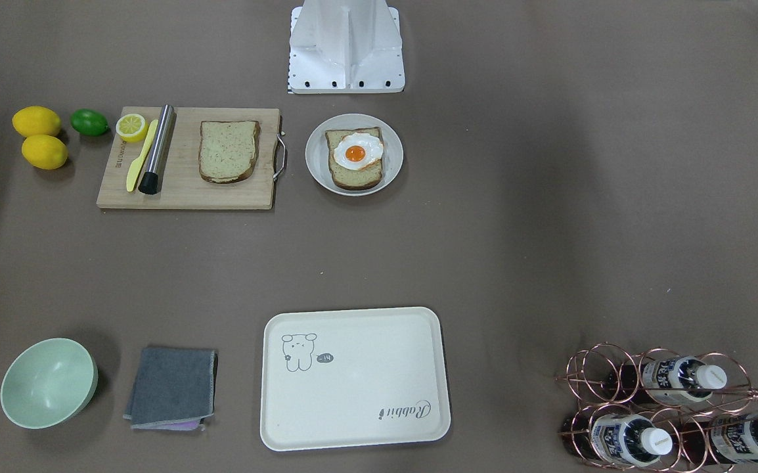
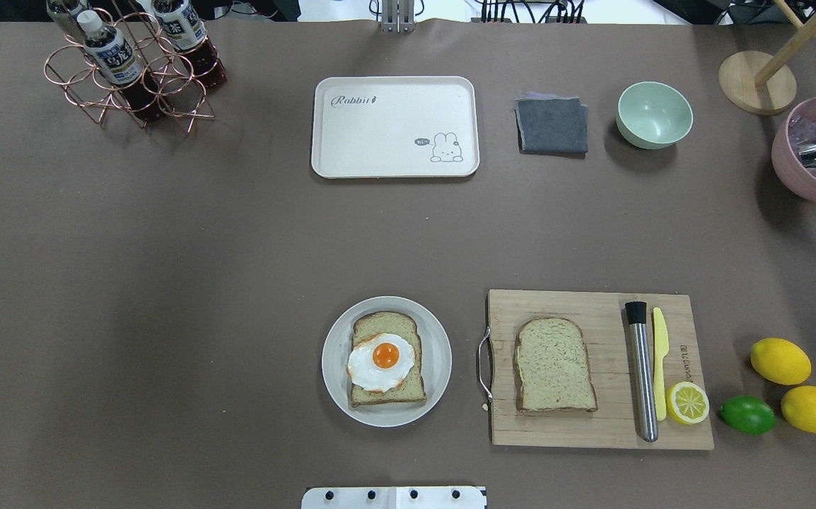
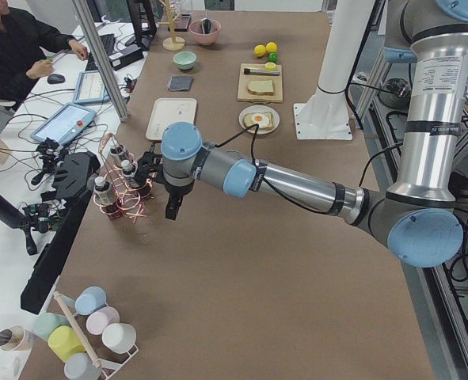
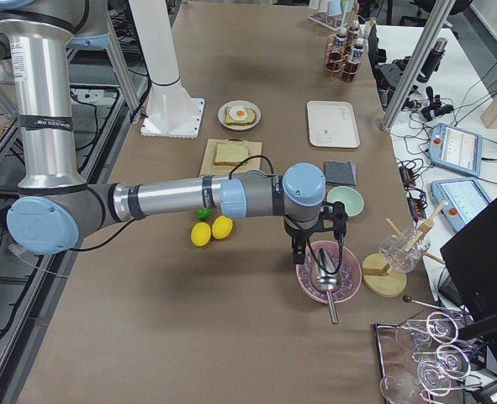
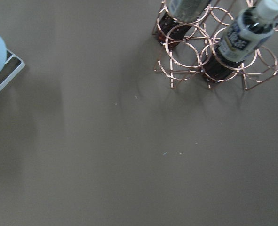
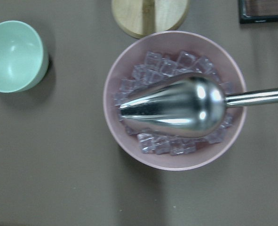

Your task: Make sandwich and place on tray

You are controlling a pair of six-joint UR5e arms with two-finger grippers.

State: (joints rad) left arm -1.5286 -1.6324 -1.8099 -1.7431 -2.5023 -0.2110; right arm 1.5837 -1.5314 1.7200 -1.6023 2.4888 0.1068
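Two halves of the sandwich [image 2: 408, 393] lie apart, low in the overhead frame: the lower slice [image 2: 385, 322] on the plate [image 2: 334, 387], fried egg [image 2: 382, 359] yolk-up, apparently awaiting its lid; the top slice [image 2: 555, 365] flat on the wooden cutting board [image 2: 592, 426] just right. Both run lengthwise up-frame, domed ends toward the tray [image 2: 394, 141], upper centre. Farthest, the left end effector [image 3: 174, 209] and right end effector [image 4: 296, 251] hang above the bench [image 2: 167, 283]; both are wide open.
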